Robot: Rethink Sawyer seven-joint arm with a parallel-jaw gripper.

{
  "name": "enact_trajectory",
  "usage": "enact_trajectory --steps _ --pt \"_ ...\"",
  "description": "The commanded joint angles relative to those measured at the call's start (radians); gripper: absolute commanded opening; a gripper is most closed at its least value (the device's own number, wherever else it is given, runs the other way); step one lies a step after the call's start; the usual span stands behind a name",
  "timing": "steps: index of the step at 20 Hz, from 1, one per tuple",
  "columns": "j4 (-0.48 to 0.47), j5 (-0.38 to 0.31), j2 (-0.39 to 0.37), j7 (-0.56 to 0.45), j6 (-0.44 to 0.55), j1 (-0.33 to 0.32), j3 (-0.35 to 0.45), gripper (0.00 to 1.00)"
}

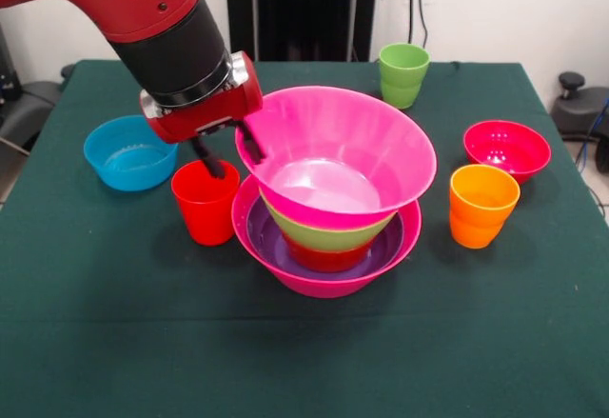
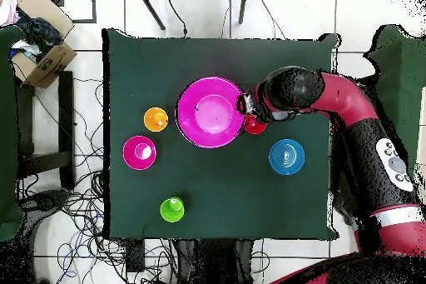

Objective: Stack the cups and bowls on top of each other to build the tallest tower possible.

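The tower stands mid-table: a large hot-pink bowl as its base, holding a purple bowl, an orange-red bowl and a lime green bowl. On top a second hot-pink bowl sits tilted. My gripper is open astride this bowl's left rim, one finger inside and one outside. A red cup stands just left of the tower, under my wrist.
A blue bowl sits at the left. To the right are a crimson bowl and an orange cup. A lime green cup stands far back.
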Motion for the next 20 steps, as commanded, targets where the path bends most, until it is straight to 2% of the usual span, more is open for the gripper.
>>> enact_trajectory --steps 1,4,9,14,16,20 --pt "-0.008 -0.049 0.023 -0.161 0.062 0.033 -0.033 1.00" --pt "-0.005 -0.037 -0.007 -0.161 0.109 0.034 -0.033 1.00" --pt "-0.008 -0.037 -0.020 -0.162 0.123 0.035 -0.033 1.00" --pt "-0.015 -0.021 -0.045 -0.153 0.176 0.040 -0.029 1.00" --pt "-0.016 -0.012 -0.062 -0.149 0.204 0.041 -0.024 1.00" --pt "-0.072 -0.001 -0.105 -0.148 0.329 0.063 -0.016 1.00"
